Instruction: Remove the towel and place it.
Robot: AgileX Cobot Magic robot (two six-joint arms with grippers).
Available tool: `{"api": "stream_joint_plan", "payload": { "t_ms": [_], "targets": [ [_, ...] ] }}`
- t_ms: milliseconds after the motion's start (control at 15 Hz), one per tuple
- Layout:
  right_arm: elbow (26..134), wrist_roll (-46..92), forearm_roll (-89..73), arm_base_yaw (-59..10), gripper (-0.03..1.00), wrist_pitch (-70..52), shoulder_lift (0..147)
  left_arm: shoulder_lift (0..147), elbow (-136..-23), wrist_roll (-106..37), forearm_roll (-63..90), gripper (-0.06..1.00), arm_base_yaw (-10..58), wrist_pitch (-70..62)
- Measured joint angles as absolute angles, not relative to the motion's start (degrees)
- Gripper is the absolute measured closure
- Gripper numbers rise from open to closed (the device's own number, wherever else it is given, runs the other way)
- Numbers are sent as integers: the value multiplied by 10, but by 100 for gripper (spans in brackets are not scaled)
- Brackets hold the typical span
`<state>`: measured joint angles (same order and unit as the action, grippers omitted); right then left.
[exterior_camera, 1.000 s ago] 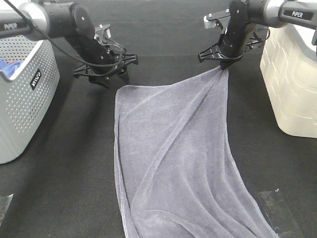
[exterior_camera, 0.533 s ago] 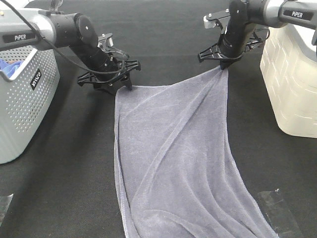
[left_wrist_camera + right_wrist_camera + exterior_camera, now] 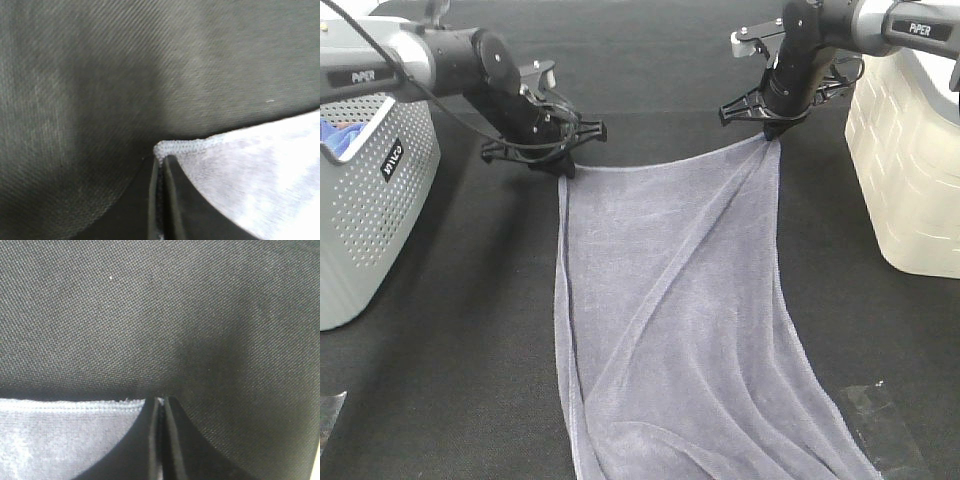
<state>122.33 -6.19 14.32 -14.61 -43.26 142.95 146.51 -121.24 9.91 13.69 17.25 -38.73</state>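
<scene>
The grey-lavender towel (image 3: 670, 320) lies stretched over the black table, running from the far middle down to the near edge. My left gripper (image 3: 563, 166) is shut on the towel's far left corner; in the left wrist view its jaws pinch the hemmed corner of the towel (image 3: 240, 165). My right gripper (image 3: 770, 133) is shut on the far right corner, lifted slightly so the cloth bunches into folds below it. The right wrist view shows the towel's stitched hem (image 3: 70, 435) meeting the closed jaws.
A grey perforated basket (image 3: 370, 190) with a bright blue cloth (image 3: 335, 135) inside stands at the left. A cream basket (image 3: 910, 160) stands at the right. Clear tape patches (image 3: 885, 425) lie on the table near the front.
My left gripper moved right onto the towel's far left corner and shut on it, drawing that edge taut. The right gripper held still.
</scene>
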Motion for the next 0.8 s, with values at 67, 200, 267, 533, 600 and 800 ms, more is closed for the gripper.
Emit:
{"api": "stream_joint_plan", "payload": {
  "t_ms": [67,200,267,533,600,800],
  "targets": [
    [1223,-62,144,-146,97,-433,1428,1459,-1214,95,113,94,172,-387],
    [1226,-62,155,-146,97,-430,1420,1459,-1241,93,42,94,172,-387],
    [1232,-62,162,-147,97,-423,1416,1459,-1259,93,7,94,173,-387],
    [1259,-62,188,-148,97,-373,1413,1458,-1310,93,-119,94,176,-315],
    [1259,-62,201,-148,97,-356,1413,1458,-1310,93,-143,94,176,-282],
    [1259,-71,258,-146,97,-301,1413,1466,-1310,93,-189,94,176,-197]
  ]
}}
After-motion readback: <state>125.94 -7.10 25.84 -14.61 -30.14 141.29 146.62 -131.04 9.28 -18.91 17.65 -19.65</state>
